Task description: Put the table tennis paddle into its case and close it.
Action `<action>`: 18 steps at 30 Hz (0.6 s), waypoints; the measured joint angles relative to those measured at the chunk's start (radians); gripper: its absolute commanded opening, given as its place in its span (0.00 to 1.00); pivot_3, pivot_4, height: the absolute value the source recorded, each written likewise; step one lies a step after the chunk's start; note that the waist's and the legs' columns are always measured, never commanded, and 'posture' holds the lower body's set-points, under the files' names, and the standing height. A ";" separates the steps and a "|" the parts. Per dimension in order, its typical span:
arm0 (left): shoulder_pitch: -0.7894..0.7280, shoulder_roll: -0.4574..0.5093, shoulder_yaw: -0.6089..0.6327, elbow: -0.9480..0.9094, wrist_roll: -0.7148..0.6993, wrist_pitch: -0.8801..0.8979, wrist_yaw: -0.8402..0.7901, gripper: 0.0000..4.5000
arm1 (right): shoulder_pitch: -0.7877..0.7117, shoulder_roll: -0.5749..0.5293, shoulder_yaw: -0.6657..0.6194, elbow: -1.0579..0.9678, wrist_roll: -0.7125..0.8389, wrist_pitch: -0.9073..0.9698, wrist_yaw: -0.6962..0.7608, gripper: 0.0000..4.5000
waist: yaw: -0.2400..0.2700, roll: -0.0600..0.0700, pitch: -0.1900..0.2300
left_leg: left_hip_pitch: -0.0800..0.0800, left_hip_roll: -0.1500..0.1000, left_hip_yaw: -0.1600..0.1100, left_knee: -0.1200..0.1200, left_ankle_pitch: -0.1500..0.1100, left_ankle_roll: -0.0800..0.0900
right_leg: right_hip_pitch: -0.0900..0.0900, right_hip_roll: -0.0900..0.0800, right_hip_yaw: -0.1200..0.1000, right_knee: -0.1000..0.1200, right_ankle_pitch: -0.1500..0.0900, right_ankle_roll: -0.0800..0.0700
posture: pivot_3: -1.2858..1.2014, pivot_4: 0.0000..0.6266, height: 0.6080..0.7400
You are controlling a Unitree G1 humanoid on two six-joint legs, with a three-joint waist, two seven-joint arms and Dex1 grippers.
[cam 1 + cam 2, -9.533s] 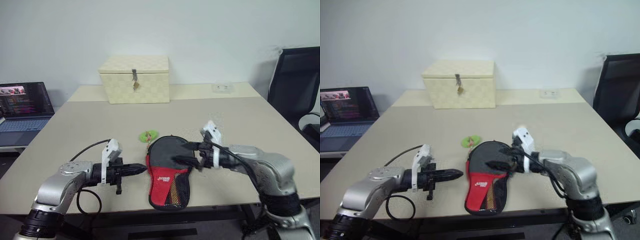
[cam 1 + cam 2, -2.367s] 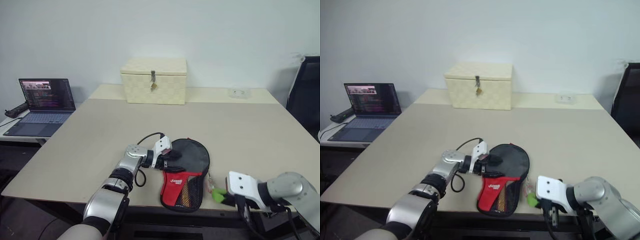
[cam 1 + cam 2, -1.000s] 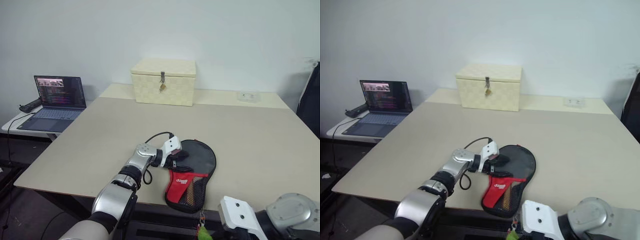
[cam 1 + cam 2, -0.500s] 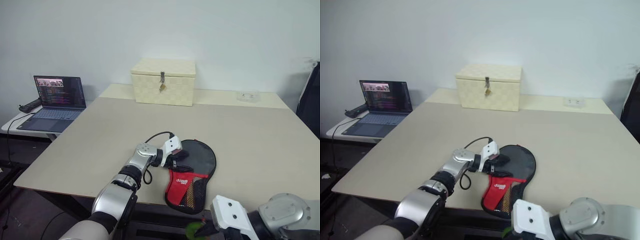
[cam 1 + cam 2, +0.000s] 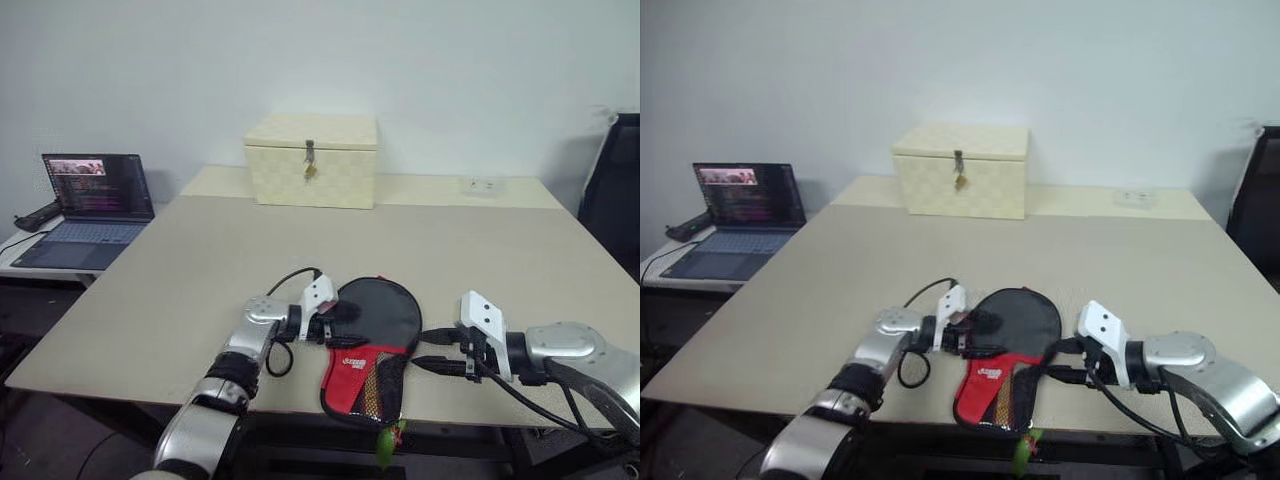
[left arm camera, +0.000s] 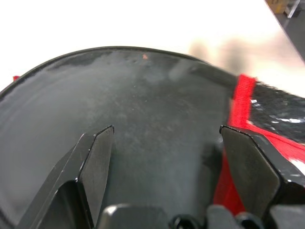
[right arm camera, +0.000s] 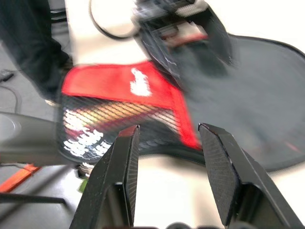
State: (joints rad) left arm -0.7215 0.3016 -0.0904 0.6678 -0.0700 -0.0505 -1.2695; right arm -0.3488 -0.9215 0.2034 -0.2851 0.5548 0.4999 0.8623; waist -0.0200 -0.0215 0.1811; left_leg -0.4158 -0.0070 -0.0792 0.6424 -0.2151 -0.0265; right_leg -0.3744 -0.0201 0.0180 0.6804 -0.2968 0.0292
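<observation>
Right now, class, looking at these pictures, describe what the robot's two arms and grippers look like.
Both arms are silver-grey metal with rounded joint housings and black ribbed collars. Each wrist carries a white angular block. The left gripper and right gripper each have two black tapered fingers. A black cable loops beside the left wrist; black cables run along the right forearm.

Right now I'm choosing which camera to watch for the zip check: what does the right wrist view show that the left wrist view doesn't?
Right wrist view alone: the case's red panel with white logo, its mesh pocket, the left gripper over the case's black part, and the right gripper with fingers apart, nothing between them. Left wrist view alone: the left gripper from behind, fingers spread wide over the black surface, a red seam beside one finger. Both share: the case lying on the table.
</observation>
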 measured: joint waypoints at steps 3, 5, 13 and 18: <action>0.089 0.075 0.038 -0.191 -0.058 0.123 0.023 0.87 | -0.070 0.072 -0.007 0.154 -0.068 -0.078 0.033 0.47 | -0.015 0.001 0.003 | 0.001 0.001 0.000 0.000 0.000 0.000 | 0.000 0.000 0.000 0.001 0.000 -0.001 | 0.52 0.24 1.00; 0.123 0.127 0.074 -0.276 -0.094 0.190 0.043 0.87 | -0.113 0.111 -0.016 0.253 -0.106 -0.128 0.043 0.47 | -0.014 0.002 0.004 | 0.002 0.001 -0.001 0.000 0.000 0.000 | 0.001 0.000 0.000 0.001 0.000 -0.001 | 0.52 0.24 1.00; 0.237 0.237 0.207 -0.510 -0.196 0.337 0.177 0.87 | -0.334 0.197 -0.042 0.704 -0.264 -0.347 0.093 0.47 | -0.003 0.005 0.006 | 0.000 -0.001 0.000 -0.001 0.000 0.000 | 0.000 -0.002 0.000 -0.001 0.000 -0.001 | 0.52 0.24 1.00; 0.410 0.276 0.230 -0.645 -0.240 0.408 0.223 0.87 | -0.377 0.196 -0.068 0.803 -0.306 -0.392 0.122 0.47 | -0.008 0.005 0.007 | 0.000 0.001 0.001 -0.002 0.000 0.000 | -0.002 -0.004 0.002 0.000 0.000 -0.002 | 0.52 0.24 1.00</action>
State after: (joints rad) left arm -0.3112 0.5772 0.1392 0.0228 -0.3098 0.3576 -1.0465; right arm -0.7263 -0.7251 0.1353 0.5178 0.2491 0.1082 0.9839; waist -0.0277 -0.0162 0.1877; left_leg -0.4156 -0.0058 -0.0781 0.6405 -0.2149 -0.0267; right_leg -0.3760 -0.0237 0.0198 0.6802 -0.2964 0.0276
